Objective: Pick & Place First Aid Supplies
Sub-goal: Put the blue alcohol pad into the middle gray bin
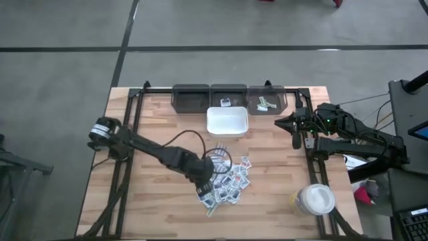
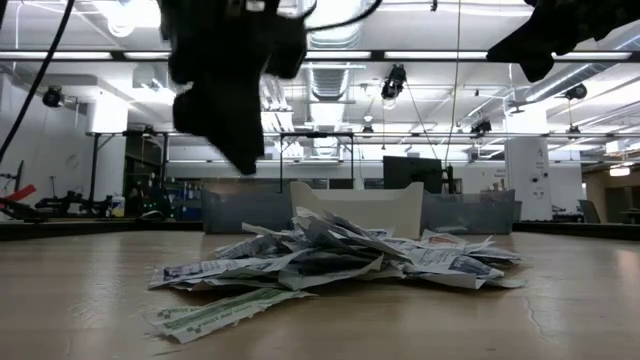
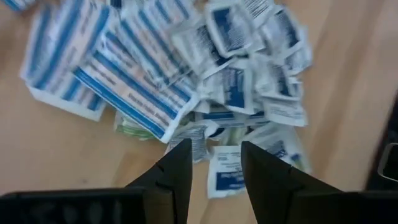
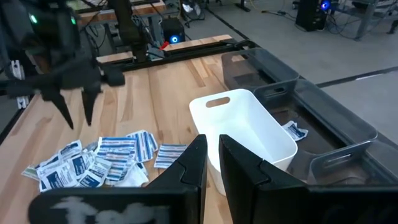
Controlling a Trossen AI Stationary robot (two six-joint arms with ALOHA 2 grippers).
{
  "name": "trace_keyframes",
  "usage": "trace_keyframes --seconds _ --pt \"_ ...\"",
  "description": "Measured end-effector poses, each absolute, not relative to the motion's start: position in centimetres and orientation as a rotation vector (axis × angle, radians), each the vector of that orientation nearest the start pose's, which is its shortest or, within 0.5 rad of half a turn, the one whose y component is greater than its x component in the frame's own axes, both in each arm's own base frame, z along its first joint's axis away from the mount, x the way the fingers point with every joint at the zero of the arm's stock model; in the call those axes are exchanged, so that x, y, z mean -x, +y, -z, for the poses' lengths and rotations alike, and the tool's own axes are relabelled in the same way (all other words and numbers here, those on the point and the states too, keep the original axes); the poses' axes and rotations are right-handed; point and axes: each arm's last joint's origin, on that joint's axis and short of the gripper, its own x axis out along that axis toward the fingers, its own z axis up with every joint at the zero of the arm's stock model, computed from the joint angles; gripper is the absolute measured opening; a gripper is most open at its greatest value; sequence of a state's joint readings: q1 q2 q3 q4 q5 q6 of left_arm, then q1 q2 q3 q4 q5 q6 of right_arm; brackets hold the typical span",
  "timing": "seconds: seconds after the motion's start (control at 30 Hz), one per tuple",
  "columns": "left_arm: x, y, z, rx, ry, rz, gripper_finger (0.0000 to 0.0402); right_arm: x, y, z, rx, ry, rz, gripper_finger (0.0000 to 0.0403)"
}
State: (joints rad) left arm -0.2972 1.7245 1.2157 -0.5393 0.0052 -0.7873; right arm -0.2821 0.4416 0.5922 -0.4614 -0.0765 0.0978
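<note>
The left gripper [image 1: 206,189] hangs over the near edge of the heap of packets [image 1: 229,181], its fingers [image 3: 177,168] apart with nothing between them, tips pointed down at the pile. The right gripper [image 1: 296,128] waits at the bench's right edge beside the white tray [image 1: 227,121], fingers [image 4: 193,165] nearly together and empty. The packets overlap thickly, so a descent here could well pinch several at once, or slide a thin one aside and scatter the heap. The heap lies mid-bench on pale wood planks [image 1: 154,127]; three dark bins [image 1: 190,96] line the far edge, a white-lidded jar [image 1: 314,199] stands near the right corner. Beyond is a lit workshop.
</note>
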Motion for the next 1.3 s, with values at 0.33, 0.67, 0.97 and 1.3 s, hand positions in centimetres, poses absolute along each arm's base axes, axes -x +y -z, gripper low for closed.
trace_keyframes --seconds 0.33,0.67,0.97,1.3 --pt "-32.2 -10.1 -18.0 0.555 1.112 -0.198 0.0130 -10.3 -2.8 -28.3 -0.152 0.297 0.219 0.0038" --pt "-32.1 -10.0 -17.9 0.515 1.087 -0.233 0.0131 -10.3 -2.8 -28.3 -0.152 0.297 0.218 0.0038" --pt "-32.2 -10.0 -17.8 0.514 1.079 -0.226 0.0158 -10.3 -2.8 -28.3 -0.152 0.297 0.218 0.0038" --pt "-32.1 -10.0 -17.7 0.457 1.086 -0.192 0.0192 -10.3 -2.8 -28.3 -0.152 0.297 0.218 0.0038"
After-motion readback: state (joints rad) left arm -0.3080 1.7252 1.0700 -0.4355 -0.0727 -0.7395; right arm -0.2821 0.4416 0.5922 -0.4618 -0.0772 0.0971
